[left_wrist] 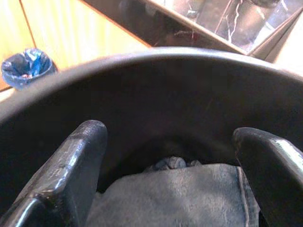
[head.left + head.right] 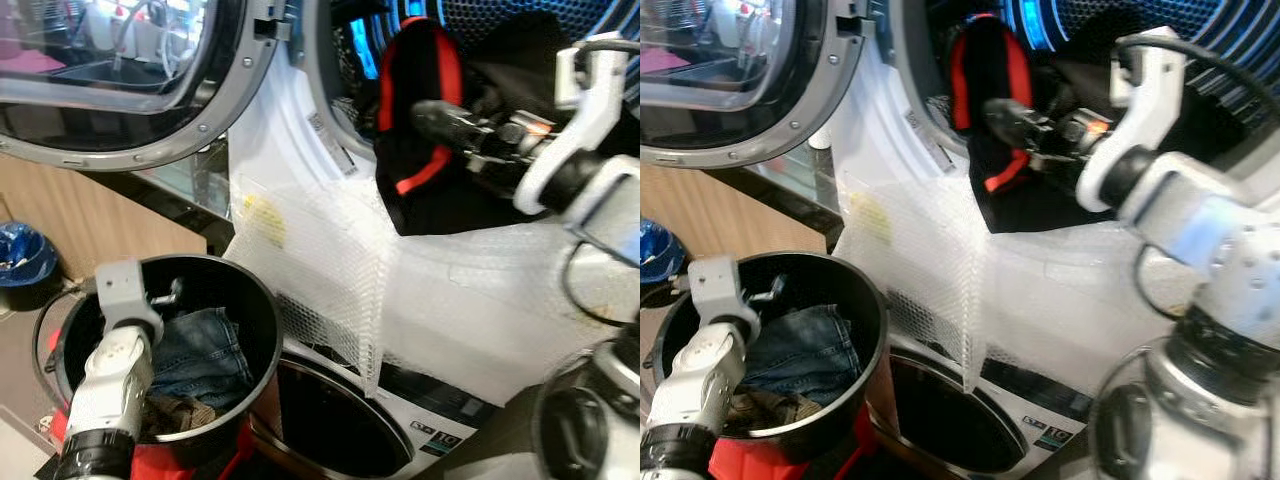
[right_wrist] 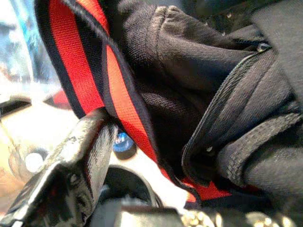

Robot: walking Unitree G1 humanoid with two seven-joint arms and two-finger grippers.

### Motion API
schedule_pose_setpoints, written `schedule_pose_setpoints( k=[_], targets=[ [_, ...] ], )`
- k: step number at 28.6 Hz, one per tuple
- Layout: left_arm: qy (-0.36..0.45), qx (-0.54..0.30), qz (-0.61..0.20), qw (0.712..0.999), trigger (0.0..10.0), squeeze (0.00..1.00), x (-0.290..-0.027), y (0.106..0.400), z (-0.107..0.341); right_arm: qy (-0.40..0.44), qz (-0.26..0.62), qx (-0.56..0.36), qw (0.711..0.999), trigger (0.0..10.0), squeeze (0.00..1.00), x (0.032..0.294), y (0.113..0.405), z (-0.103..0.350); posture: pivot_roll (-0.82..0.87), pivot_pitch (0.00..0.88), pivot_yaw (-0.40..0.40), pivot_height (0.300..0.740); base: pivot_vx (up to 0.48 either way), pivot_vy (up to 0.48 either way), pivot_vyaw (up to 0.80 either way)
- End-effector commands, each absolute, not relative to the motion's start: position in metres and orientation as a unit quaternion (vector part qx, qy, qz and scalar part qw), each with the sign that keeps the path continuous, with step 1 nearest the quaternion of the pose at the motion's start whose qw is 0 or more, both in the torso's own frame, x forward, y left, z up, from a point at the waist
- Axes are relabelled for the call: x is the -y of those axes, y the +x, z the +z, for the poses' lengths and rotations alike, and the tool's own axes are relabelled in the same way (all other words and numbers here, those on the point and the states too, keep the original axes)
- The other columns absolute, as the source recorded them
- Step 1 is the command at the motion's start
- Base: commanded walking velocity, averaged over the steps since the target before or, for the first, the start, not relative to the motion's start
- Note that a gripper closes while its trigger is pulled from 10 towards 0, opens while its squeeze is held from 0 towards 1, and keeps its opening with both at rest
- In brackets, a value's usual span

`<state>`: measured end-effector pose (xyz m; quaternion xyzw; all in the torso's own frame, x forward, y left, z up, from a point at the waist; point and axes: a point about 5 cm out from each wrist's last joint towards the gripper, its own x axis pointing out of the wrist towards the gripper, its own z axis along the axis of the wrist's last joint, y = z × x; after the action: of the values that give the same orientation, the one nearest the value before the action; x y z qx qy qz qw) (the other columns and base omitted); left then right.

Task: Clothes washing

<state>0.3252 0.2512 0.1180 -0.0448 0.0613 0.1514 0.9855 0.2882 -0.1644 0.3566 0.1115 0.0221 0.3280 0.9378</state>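
Overhead, knit red-striped black garment (image 2: 425,130), crumpled

1. A blue bin (image 2: 22,258) with a blue liner stands on the floor at the far left, beside a light wooden cabinet front (image 2: 90,222).
2. A dark, glossy countertop edge (image 2: 165,195) runs above that wooden panel.
3. A sheet of white bubble wrap (image 2: 330,275) drapes over the front of the white appliance, hanging down to a point.
4. A yellowish patch (image 2: 262,215) shows through the wrap near its upper left part.
5. A small printed label (image 2: 440,436) sits on the lower front panel, too small to read.
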Motion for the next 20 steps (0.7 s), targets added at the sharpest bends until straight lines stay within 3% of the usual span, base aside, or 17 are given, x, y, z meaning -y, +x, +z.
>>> schedule_pose_setpoints(
  k=[1,5,8,12,13,14,16,18,20],
  targets=[
    [-0.046,-0.067,0.146,0.986,10.0,0.00,-0.239,0.327,0.117,0.084,0.332,0.002,0.939,10.0,0.00,0.166,0.280,0.362,-0.14,0.063,-0.210,0.740,0.000,0.000,0.00],
    [-0.043,-0.065,0.141,0.987,10.0,0.00,-0.234,0.329,0.118,0.091,0.316,0.017,0.944,10.0,0.00,0.171,0.283,0.367,-0.14,0.061,-0.209,0.740,0.000,0.000,0.00],
    [-0.053,-0.056,0.132,0.988,10.0,0.00,-0.227,0.331,0.120,0.068,0.248,0.036,0.966,10.0,0.00,0.181,0.298,0.372,-0.14,0.060,-0.210,0.740,0.000,0.000,0.00],
    [-0.059,-0.056,0.129,0.988,10.0,0.00,-0.221,0.331,0.120,0.050,0.076,0.128,0.988,10.0,0.00,0.210,0.328,0.404,-0.12,0.056,-0.208,0.740,0.000,0.000,0.00],
    [-0.061,-0.054,0.130,0.988,10.0,0.00,-0.220,0.331,0.120,-0.001,-0.019,0.195,0.981,10.0,0.00,0.224,0.329,0.425,-0.12,0.054,-0.205,0.740,0.000,0.000,0.00],
    [-0.064,-0.051,0.135,0.987,10.0,0.00,-0.220,0.331,0.120,-0.015,-0.141,0.294,0.945,10.0,0.00,0.250,0.320,0.460,-0.12,0.055,-0.209,0.740,0.000,0.000,0.00],
    [-0.067,-0.044,0.143,0.986,10.0,0.00,-0.220,0.330,0.121,0.034,-0.184,0.313,0.931,10.0,0.00,0.267,0.315,0.471,-0.11,0.054,-0.215,0.740,0.000,0.000,0.00],
    [-0.069,-0.041,0.146,0.986,10.0,0.00,-0.221,0.329,0.122,0.026,-0.199,0.313,0.928,10.0,0.00,0.270,0.314,0.471,-0.11,0.054,-0.215,0.740,0.000,0.000,0.00],
    [-0.067,-0.041,0.140,0.987,10.0,0.00,-0.220,0.329,0.122,-0.020,-0.175,0.249,0.952,10.0,0.00,0.261,0.329,0.444,-0.11,0.061,-0.219,0.740,0.000,0.000,0.00]
  ],
)
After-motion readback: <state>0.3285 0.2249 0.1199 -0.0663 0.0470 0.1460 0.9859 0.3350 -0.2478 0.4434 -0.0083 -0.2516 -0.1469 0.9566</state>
